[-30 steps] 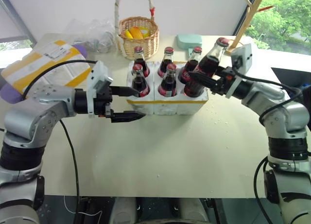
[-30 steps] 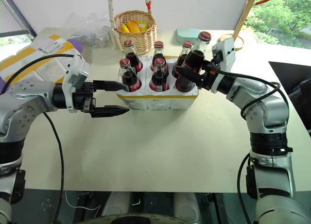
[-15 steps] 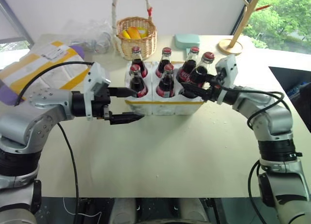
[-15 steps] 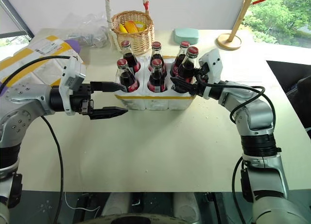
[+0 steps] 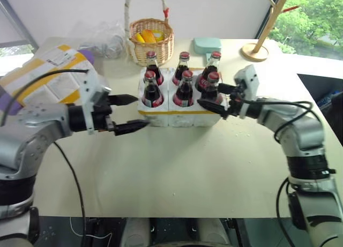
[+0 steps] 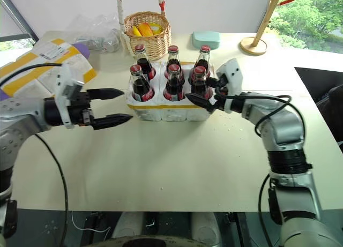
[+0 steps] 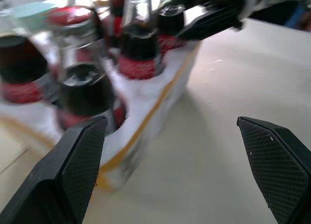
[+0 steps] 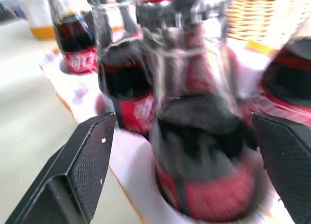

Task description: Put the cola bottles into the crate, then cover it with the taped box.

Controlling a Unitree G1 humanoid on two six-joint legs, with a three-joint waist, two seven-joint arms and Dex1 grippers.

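Six cola bottles (image 5: 185,89) upright in the wells of the crate (image 5: 182,113), mid-surface. Right gripper (image 5: 217,98) at the crate's right end, fingers (image 5: 210,106) spread either side of the near-right bottle (image 5: 212,87), not pinching it. Left gripper (image 5: 128,113) just off the crate's left end, fingers spread, nothing between them. Taped box (image 5: 45,75) far left on the surface (image 5: 177,166). Wicker basket (image 5: 153,39) behind the crate.

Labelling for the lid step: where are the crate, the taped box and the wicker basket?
crate (image 6: 171,112): right eye view, front wall.
taped box (image 5: 40,75): left eye view, top face.
wicker basket (image 6: 147,39): right eye view, woven side.
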